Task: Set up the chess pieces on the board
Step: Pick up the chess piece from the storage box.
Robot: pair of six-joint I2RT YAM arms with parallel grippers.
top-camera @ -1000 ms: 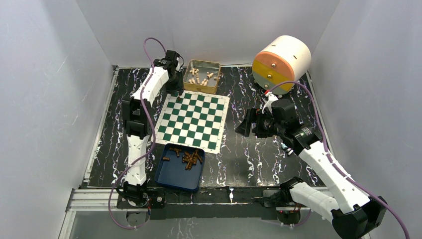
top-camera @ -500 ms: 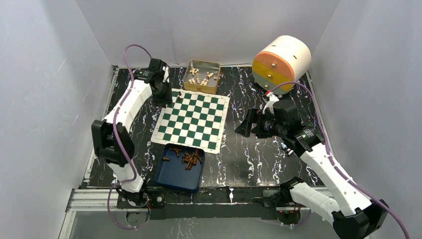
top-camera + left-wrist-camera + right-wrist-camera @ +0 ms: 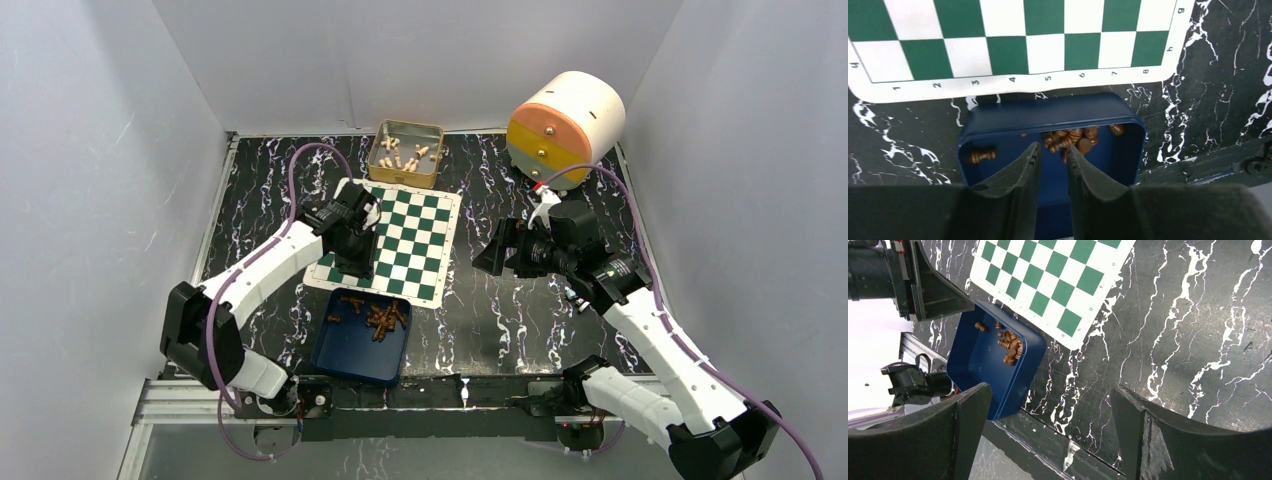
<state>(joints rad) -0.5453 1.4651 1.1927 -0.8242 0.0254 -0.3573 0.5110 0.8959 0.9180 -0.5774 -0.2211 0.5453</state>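
Chess pieces (image 3: 1073,140); where are they?
– Heaped in the blue tray (image 3: 1048,112), just beside the board (image 3: 1008,50); one lies apart.
– Grippers?
– Left gripper (image 3: 1053,149) nearly pressed together, pinching nothing; right gripper (image 3: 1048,390) spread wide.

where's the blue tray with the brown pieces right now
In the top view the blue tray lies left of centre at the near side of the table, right beside the board's near edge, with the chess pieces heaped at its far end.
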